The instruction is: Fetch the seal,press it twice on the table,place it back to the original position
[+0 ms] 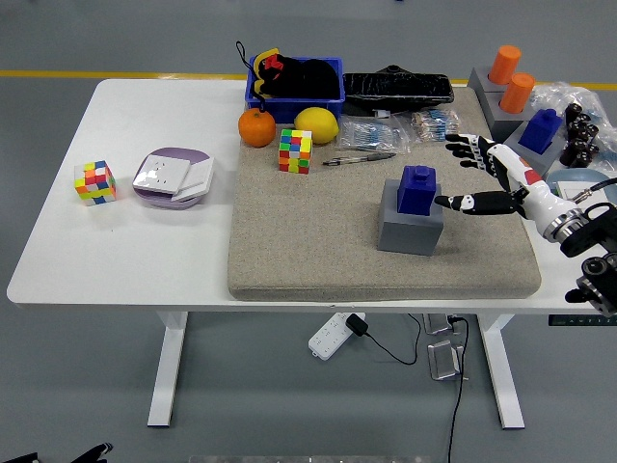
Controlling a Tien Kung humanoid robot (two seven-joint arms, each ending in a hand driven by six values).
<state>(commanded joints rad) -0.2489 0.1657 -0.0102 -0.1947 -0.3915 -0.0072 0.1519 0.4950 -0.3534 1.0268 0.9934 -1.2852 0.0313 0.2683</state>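
Note:
A blue seal point(417, 188) stands upright in its grey block holder point(410, 228) on the beige mat point(308, 241), right of centre. My right hand point(474, 172) hovers just to the right of the seal, apart from it, open and holding nothing, its fingers point(461, 147) spread. The thumb points left toward the seal with a small gap. My left hand's fingertips show at the bottom left corner.
Further grey holders with orange seals point(507, 64) and a blue seal point(543, 128) stand at the right rear. A colour cube point(295, 151), pen point(359, 160), orange point(256, 127), lemon point(316, 125), blue bin point(295, 79) and bagged items line the mat's back. Another cube point(95, 182) and a purple-white box point(173, 177) sit on the left.

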